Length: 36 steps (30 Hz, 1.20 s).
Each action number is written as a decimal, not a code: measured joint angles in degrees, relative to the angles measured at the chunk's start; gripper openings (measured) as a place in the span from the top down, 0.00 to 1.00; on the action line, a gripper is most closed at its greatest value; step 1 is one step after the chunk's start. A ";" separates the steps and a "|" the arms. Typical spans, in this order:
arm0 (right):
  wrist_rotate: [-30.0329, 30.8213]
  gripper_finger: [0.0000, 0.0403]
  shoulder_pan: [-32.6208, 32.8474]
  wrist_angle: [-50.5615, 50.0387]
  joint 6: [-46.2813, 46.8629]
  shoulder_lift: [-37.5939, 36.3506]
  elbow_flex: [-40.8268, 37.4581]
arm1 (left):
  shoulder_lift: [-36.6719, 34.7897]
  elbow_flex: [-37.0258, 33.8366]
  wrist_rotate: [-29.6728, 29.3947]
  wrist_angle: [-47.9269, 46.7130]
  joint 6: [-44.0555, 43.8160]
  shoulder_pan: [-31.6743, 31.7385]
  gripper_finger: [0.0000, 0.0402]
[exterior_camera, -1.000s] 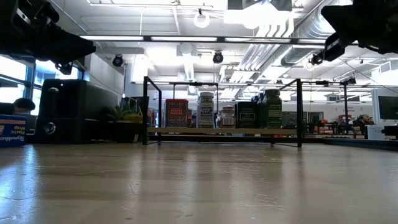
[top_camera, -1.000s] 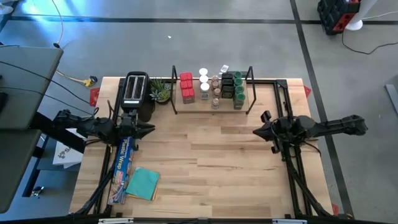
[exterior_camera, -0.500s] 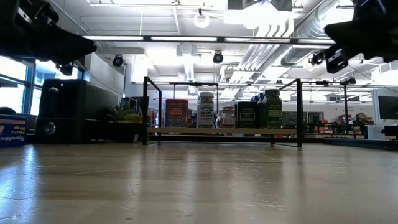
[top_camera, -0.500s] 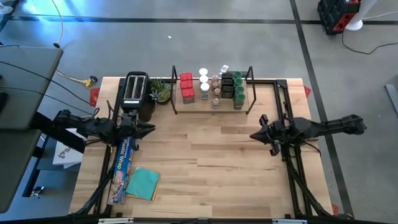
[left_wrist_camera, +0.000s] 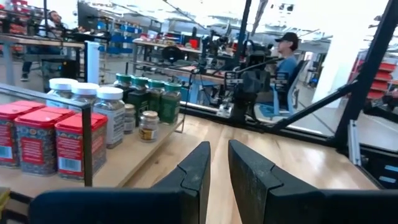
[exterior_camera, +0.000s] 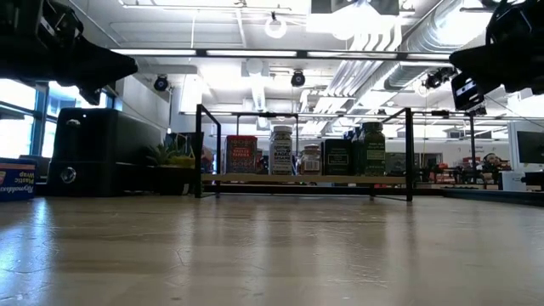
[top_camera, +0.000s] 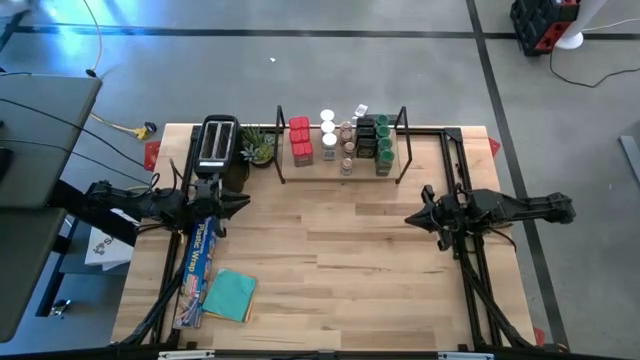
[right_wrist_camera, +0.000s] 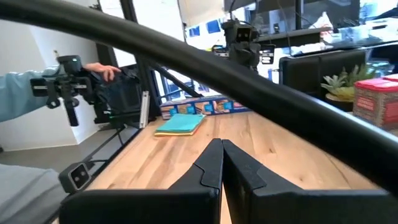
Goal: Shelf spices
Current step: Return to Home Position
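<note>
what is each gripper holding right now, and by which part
Nothing. The left gripper is slightly open and empty, the right gripper is shut on nothing; the spices stand on the shelf.

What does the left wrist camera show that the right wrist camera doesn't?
Only the left wrist view: white-lidded jars and green-lidded jars on the shelf, past the slightly open left gripper. Only the right wrist view: the teal cloth, the blue plastic wrap box, the toaster and the plant, past the shut right gripper. Both: the wooden table and at least one red tin.
</note>
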 joint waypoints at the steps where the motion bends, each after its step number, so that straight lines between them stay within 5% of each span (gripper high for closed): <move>1: 0.00 1.00 -0.37 -0.10 0.00 0.14 0.00 | 0.12 0.00 0.01 -0.02 0.02 0.32 0.87; 23: 0.02 1.00 -0.94 -0.15 0.00 0.37 0.00 | -0.04 -0.02 1.65 1.14 -0.56 6.20 0.87; 25: 0.02 1.00 -0.94 -0.15 0.00 0.37 0.00 | -0.04 -0.02 4.93 0.14 1.54 7.01 0.87; 31: 0.02 1.00 -0.94 -0.15 0.00 0.37 0.00 | -0.04 -0.02 27.00 -3.29 9.59 9.27 0.87; 36: 0.02 1.00 -0.94 -0.15 0.00 0.49 0.00 | -0.05 0.00 27.95 -3.10 11.66 10.35 0.87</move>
